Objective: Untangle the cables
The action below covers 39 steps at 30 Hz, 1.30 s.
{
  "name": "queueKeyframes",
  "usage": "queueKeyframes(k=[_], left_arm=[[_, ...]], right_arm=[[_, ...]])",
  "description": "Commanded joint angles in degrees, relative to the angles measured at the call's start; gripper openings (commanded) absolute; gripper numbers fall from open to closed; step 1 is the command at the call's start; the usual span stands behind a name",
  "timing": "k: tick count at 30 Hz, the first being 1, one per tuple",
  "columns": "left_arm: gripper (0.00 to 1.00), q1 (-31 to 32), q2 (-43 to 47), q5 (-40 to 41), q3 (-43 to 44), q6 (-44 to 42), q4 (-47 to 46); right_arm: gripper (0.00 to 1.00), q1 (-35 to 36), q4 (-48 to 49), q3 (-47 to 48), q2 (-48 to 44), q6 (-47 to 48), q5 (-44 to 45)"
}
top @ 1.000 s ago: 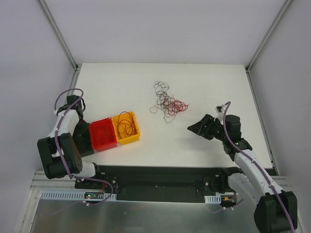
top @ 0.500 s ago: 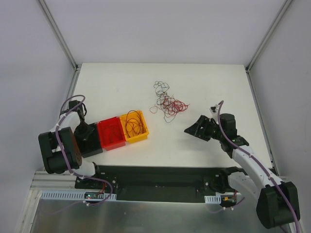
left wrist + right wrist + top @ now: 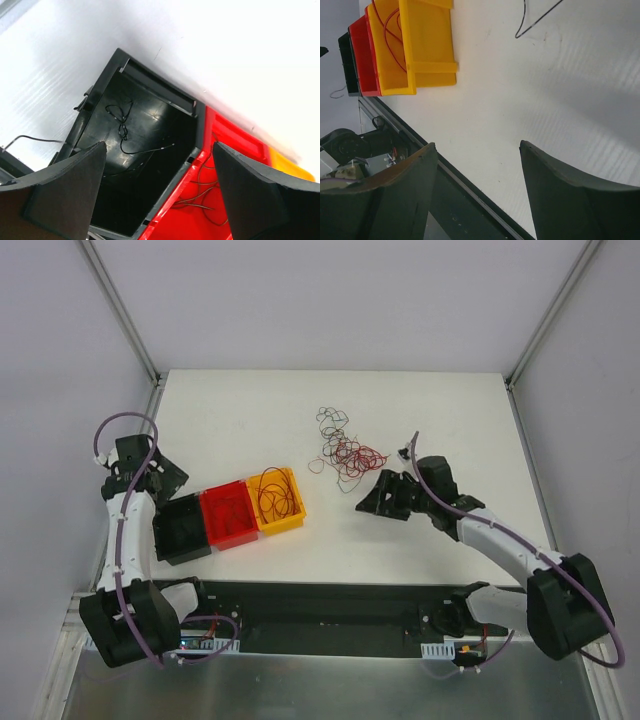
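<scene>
Cables (image 3: 346, 452) lie in one tangle near three bins (image 3: 222, 491); left gripper (image 3: 159, 147) and right gripper (image 3: 477, 145) both gape empty.

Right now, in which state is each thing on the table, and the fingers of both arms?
wire pile, tangled, not held.
black bin, holds a black wire.
red bin, holds a few thin wires.
yellow bin, holds red wires.
left fingers, open, empty.
right fingers, open, empty.

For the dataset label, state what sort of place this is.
Probably a robotics lab test cell: left arm and right arm bolted at a white table, plain grey panels enclosing it, and colour-coded bins beside loose cables.
</scene>
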<state>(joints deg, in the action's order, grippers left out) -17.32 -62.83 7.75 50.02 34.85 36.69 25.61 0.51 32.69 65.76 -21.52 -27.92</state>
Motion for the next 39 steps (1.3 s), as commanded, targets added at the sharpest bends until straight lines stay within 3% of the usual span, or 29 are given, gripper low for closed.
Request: queueKeyframes(k=[1,7,13,18,23,27,29,34,39], left_arm=[[0.88,0.44,2.53,-0.63,3.68,-3.12,1.72],[0.89,0.80,6.13,-4.76,1.14,-2.42,1.02],[0.97,-1.13,7.71,10.15,2.36,4.77,12.77],[0.99,-6.75,17.47,19.76,-1.50,11.90,16.13],[0.99,-15.09,16.42,19.50,-2.38,20.51,25.09],[0.99,-19.50,15.20,23.52,-1.86,20.86,25.88],[0.98,-22.21,13.35,19.88,-2.64,21.22,26.07],[0.80,-31.44,11.42,6.16,-9.76,19.47,19.92],[0.77,-32.77,11.14,9.90,-10.21,20.69,19.39]], right_arm=[[0.69,3.30,5.02,6.41,6.47,-0.18,1.12],[0.67,9.89,7.66,11.95,14.39,-2.91,2.61],[0.67,12.89,7.66,14.42,17.30,-3.09,1.56],[0.67,12.89,6.87,11.70,15.11,-2.57,-0.11],[0.67,12.89,5.81,9.94,13.08,-1.42,-0.73],[0.67,12.80,5.90,9.59,11.94,-1.07,-1.87],[0.67,12.80,5.81,9.33,10.98,-0.72,-2.57],[0.67,11.58,3.88,9.50,8.87,1.65,-4.24],[0.68,8.50,3.88,8.62,7.28,2.18,-6.09]])
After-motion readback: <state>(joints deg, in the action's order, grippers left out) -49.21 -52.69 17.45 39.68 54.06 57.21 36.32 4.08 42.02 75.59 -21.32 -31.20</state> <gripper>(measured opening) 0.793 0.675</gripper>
